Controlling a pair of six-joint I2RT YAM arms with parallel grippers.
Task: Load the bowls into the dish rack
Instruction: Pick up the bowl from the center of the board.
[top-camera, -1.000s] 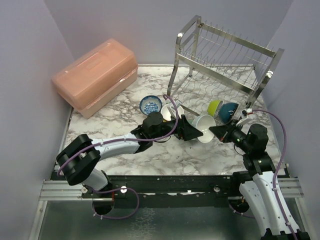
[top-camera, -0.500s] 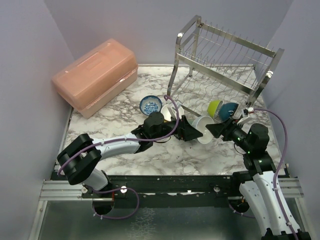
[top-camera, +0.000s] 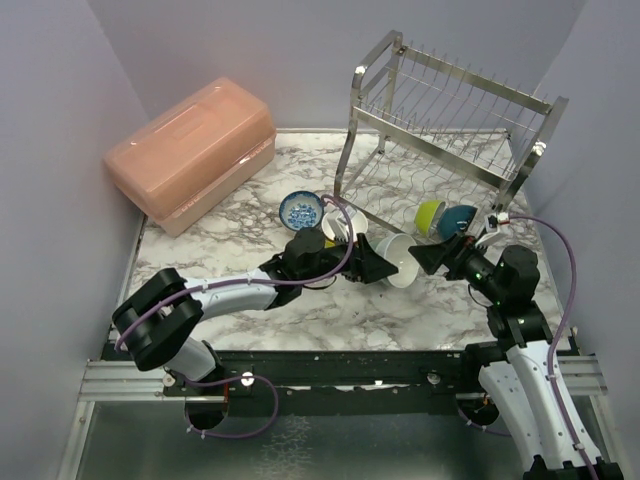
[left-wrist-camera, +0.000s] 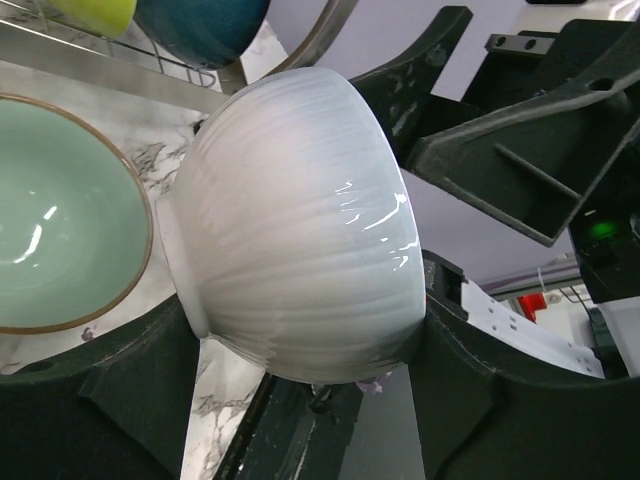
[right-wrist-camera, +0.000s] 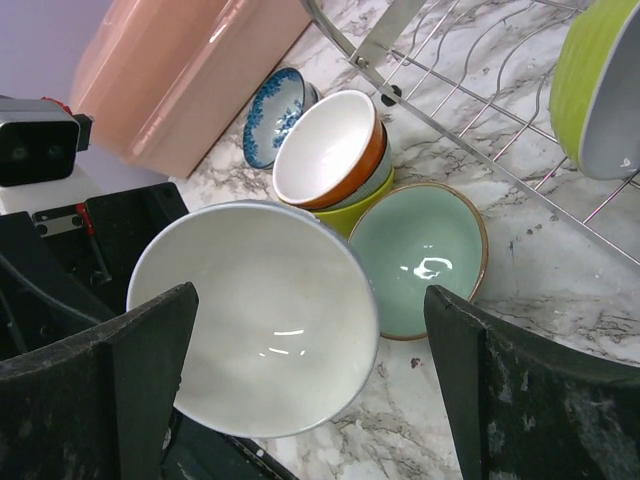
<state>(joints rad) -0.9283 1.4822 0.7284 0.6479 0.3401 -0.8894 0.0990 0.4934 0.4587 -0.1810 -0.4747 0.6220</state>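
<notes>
L end effector (top-camera: 382, 261) clamped on white bowl (top-camera: 399, 259), held on its side over the table (top-camera: 225, 245), just in front of the dish rack (top-camera: 450, 120). R end effector (right-wrist-camera: 320, 390) spread wide, fingers flanking that bowl w/o touching. I see the rack's lower tier holding lime bowl (top-camera: 430, 213) & teal bowl (top-camera: 461, 220).

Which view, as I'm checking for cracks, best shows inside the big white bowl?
Right wrist: the white bowl opens toward it, most of its inside visible. Left wrist shows only its ribbed outside; the top view shows it small, tilted.
</notes>
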